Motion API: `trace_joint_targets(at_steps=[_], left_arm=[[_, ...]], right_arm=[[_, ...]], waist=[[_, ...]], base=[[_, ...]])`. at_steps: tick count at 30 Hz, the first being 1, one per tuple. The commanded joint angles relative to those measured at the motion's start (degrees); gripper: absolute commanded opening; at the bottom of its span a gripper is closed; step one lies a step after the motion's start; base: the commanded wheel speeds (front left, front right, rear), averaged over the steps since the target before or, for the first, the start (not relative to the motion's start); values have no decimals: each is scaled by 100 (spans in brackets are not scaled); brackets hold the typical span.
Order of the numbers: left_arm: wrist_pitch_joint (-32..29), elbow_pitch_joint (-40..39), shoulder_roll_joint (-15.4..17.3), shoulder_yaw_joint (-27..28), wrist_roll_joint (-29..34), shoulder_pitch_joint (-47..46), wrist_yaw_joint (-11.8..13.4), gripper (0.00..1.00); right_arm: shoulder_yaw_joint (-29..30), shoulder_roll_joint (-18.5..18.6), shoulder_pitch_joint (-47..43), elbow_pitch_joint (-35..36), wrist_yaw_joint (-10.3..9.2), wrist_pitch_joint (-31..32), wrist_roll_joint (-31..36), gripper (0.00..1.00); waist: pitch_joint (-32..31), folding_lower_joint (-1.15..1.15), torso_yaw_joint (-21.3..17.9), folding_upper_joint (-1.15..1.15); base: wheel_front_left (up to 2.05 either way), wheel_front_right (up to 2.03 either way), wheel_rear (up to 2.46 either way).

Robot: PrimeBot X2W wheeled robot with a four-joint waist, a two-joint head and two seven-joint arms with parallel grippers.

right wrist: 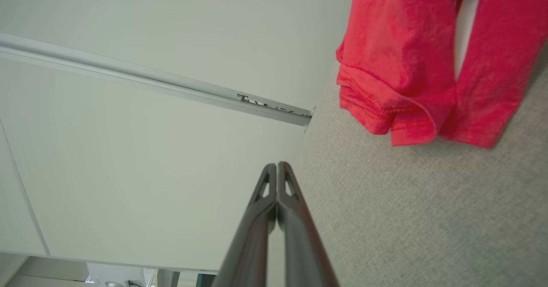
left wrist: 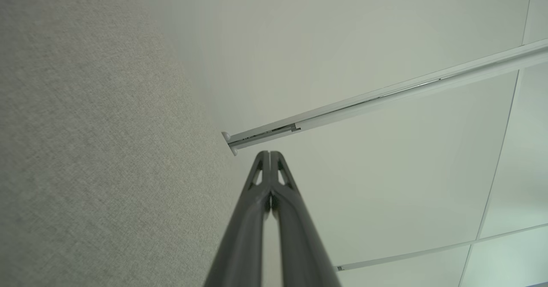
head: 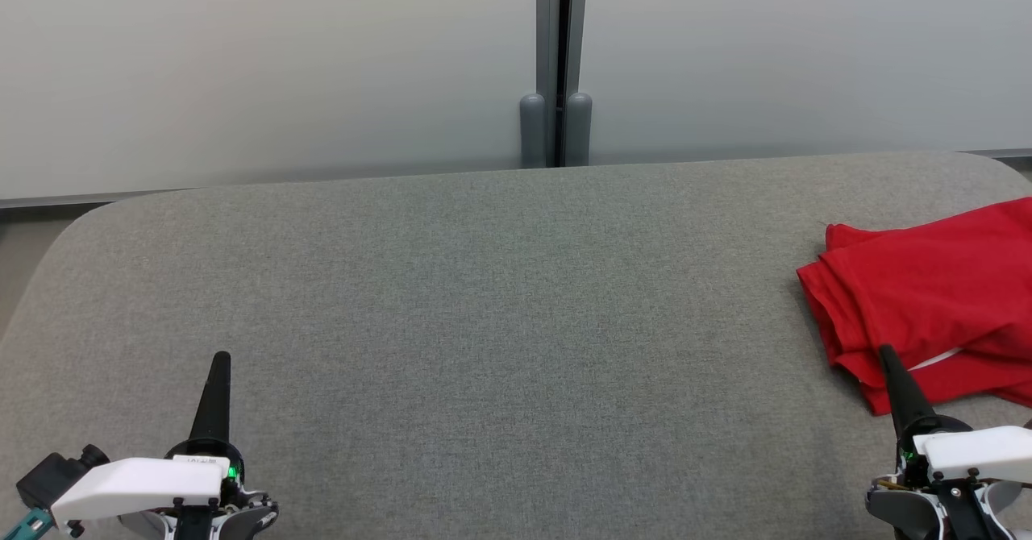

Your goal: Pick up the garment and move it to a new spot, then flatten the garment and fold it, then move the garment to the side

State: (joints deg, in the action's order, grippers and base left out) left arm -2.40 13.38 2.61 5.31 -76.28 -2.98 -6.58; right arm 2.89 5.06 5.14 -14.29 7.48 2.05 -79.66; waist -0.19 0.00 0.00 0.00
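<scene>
Surface: grey fabric surface [head: 484,298], pale wall [head: 242,56] behind.
Garment: red garment [head: 927,298], folded in layers, at the frame's right edge, partly cut off.
Tools: my left tool [head: 220,357] lower left, my right tool [head: 886,351] lower right near the hem, not touching; both fully closed, holding nothing.
Handling: I judge it soft, light and limp. I'd pinch the stacked hem corner through all layers.

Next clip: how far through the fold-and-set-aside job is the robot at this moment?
Looks done: the red garment lies folded in layers at the right side of the table, its hems stacked. In hand: nothing; the left gripper and right gripper are shut and empty, the right one clear of the cloth. Left: seemingly nothing, unless a tidier fold is wanted.
</scene>
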Motion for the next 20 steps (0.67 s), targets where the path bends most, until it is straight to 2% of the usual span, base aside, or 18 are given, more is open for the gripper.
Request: trace_joint_targets(at_steps=[1, 20], left_arm=[[-41, -24, 37, 40, -155, -169, -52, 0], [-248, 30, 40, 94, -950, -279, -79, 0]], right_arm=[[49, 2, 81, 40, 2, 56, -131, 0], [217, -110, 116, 38, 2, 272, -771, 0]], waist=[[2, 0, 0, 0], [19, 0, 0, 0]], base=[[0, 0, 0], [0, 0, 0]])
